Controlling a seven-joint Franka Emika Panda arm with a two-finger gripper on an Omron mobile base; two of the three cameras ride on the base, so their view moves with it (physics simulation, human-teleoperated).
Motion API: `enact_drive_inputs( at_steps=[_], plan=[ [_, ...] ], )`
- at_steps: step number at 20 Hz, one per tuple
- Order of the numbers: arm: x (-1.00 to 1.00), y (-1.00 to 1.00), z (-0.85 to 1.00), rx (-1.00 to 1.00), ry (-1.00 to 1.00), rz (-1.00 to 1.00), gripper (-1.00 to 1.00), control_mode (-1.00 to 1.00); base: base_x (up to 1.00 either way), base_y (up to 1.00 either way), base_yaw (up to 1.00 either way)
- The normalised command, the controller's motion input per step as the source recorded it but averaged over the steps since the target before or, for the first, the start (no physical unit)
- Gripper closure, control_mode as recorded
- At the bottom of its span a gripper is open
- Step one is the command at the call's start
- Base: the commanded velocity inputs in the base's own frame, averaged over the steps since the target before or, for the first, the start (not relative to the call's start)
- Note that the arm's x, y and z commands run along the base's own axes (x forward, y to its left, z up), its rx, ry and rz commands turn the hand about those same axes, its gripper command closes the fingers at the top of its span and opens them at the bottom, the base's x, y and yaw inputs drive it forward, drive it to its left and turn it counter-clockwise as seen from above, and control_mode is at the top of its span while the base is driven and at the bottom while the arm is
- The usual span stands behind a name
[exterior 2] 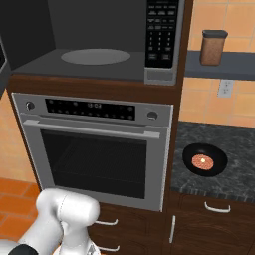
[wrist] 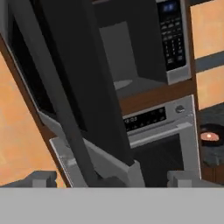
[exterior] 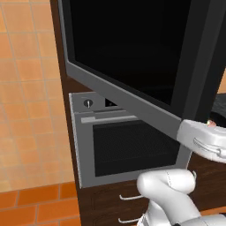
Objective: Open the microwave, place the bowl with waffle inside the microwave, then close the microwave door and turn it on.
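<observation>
Standing wide open, microwave door (exterior: 132,57) beside gripper (wrist: 111,178), bowl (exterior 2: 204,159) on counter (exterior 2: 199,137)

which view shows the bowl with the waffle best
The right base view: the bowl sits whole and unblocked on the dark counter right of the oven, waffle visible inside. The hand view catches it small and blurred at its right edge.

Grey oven (exterior 2: 94,149) — brown jar (exterior 2: 213,48) on shelf (exterior 2: 219,67).
</observation>
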Motion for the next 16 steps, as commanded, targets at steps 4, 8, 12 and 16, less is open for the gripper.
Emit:
enact_drive_inputs(
  at_steps=[4,8,12,16],
  plan=[
    [0.50,-0.53,-0.01,0.29,0.00,0.58,-1.00,-1.00,0.00,0.00,0.00],
    [0.79,-0.60,-0.01,0.30,0.00,0.53,-1.00,-1.00,0.00,0.00,0.00],
    [0.78,-0.52,-0.09,0.34,0.00,0.57,-1.00,-1.00,0.00,0.00,0.00],
    [0.95,-0.18,-0.52,0.28,-0.01,0.51,-1.00,-1.00,0.00,0.00,0.00]
  ],
)
